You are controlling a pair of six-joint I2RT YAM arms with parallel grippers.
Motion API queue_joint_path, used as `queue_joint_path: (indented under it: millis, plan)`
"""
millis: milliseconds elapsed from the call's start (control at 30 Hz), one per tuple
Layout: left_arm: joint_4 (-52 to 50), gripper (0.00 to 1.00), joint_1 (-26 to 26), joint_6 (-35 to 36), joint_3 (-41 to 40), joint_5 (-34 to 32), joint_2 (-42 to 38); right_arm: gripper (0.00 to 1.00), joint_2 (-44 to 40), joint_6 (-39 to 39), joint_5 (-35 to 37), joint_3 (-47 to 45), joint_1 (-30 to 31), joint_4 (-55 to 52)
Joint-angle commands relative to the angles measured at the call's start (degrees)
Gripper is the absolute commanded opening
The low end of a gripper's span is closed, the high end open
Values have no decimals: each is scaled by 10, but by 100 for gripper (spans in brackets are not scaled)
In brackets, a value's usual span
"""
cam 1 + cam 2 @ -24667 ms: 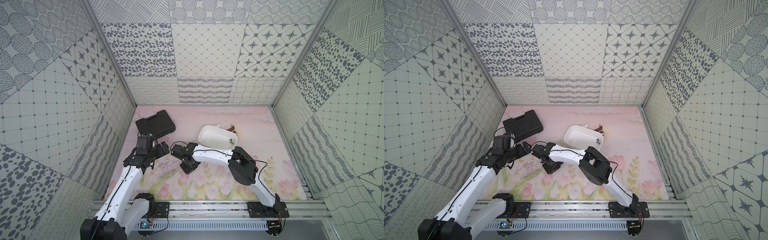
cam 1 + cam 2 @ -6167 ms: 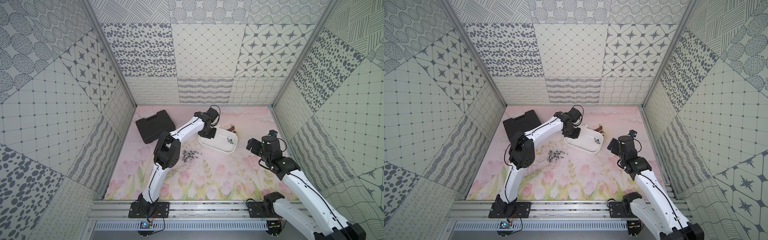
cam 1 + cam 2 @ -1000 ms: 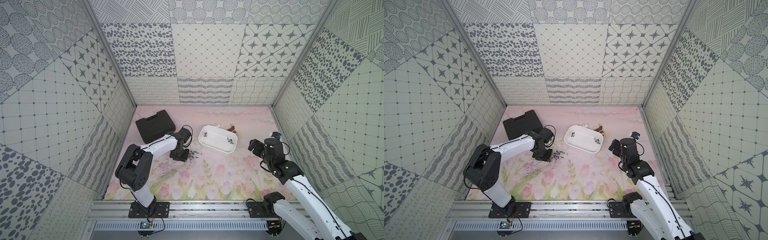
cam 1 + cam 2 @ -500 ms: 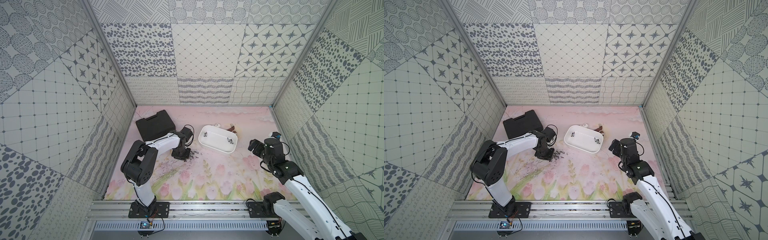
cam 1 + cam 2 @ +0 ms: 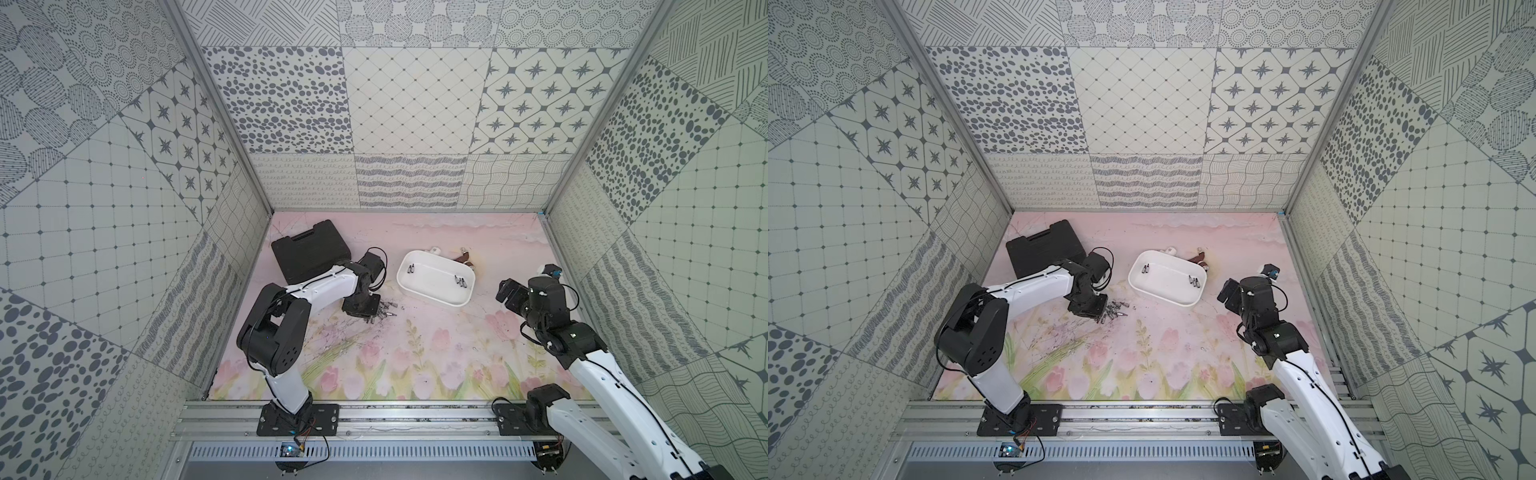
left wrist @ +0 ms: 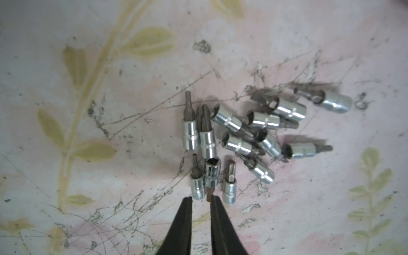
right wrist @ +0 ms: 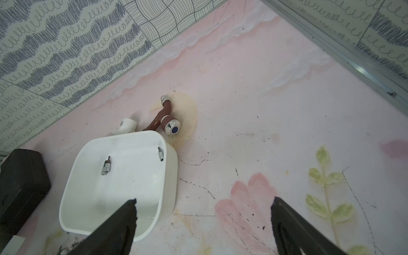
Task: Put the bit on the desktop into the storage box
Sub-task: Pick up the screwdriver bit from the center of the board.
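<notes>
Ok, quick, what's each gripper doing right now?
Left gripper: slightly open above the bits, holding nothing.
Right gripper: open, holding nothing, beside the storage box.

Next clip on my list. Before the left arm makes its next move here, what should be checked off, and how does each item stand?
1. Left gripper at the pile of bits: ok.
2. Nearest bit firmly gripped: not ok; the jaws stand nearly together, a gap shows, and its tip lies beside one finger.
3. Storage box upright, with room inside: ok.
4. Right gripper open and apart from the box: ok.
5. Desktop cleared of bits: not ok.
</notes>
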Motion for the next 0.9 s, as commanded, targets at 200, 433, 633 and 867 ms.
queue_joint_path:
  millis: [200, 433, 633, 867]
  plan:
    - [-18, 19, 9, 6, 5, -8, -8, 97, 0, 4, 4, -3, -3, 15]
    - [-12, 18, 9, 8, 13, -3, 15, 97, 1, 4, 5, -2, -3, 15]
    - [-11, 17, 9, 7, 15, 0, 25, 97, 0, 2, 7, -1, -3, 15]
    - [-9, 17, 10, 7, 15, -3, 33, 97, 5, 2, 8, 1, -3, 15]
